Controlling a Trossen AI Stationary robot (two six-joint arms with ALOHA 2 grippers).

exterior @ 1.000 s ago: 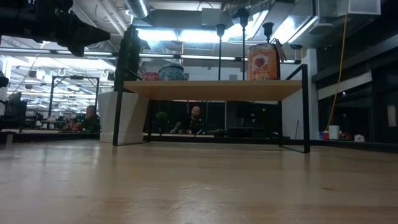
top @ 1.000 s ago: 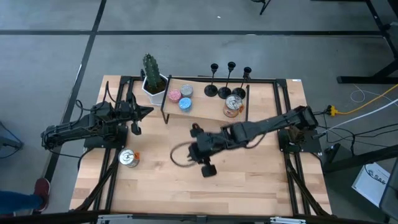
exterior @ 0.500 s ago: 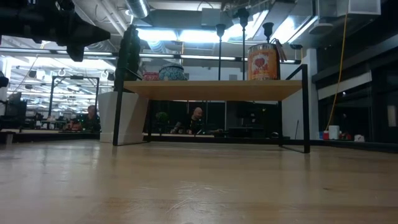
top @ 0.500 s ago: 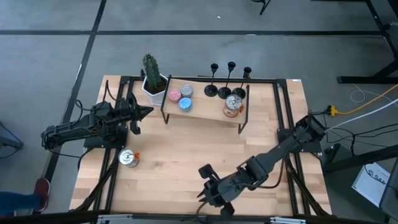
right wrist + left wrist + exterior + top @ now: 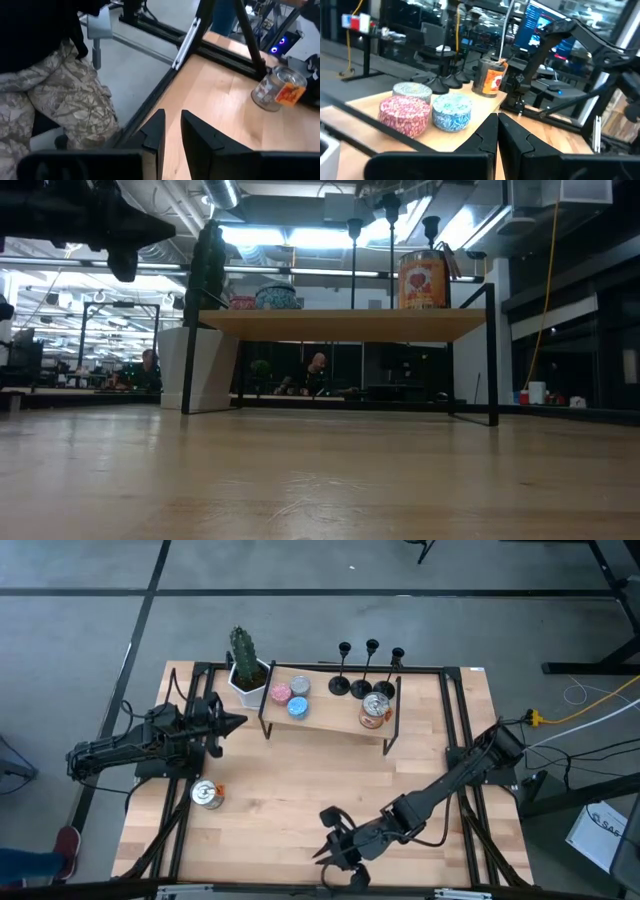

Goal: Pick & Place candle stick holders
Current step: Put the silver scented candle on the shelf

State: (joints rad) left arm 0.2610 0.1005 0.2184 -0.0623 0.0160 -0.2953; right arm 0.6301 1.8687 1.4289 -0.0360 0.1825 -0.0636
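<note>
Left arm: extended over the table's left side, with the left gripper (image 5: pixel 232 721) fingers pressed together, holding nothing, pointing toward the shelf.

One metal can (image 5: pixel 207 794) stands on the table (image 5: pixel 280 780) near the left arm's base.

One potted cactus (image 5: pixel 244 665) stands at the shelf's left end.

One raised wooden shelf (image 5: pixel 330 720) on a black frame spans the table's far side. On it, left to right: three small round tins, pink (image 5: pixel 280 694), grey (image 5: pixel 299 686) and blue (image 5: pixel 297 707); then one orange-labelled can (image 5: pixel 375 710).

Three candle stick holders (image 5: pixel 366 675) stand upright in a row at the shelf's far edge, behind the orange-labelled can, untouched by either gripper.

Right arm: stretched from the table's right side toward the near edge. The right gripper (image 5: pixel 335 857) has its fingers slightly parted with nothing between them. In the right wrist view, a person's camouflage trouser leg (image 5: pixel 60 95) shows beyond the table edge.
</note>
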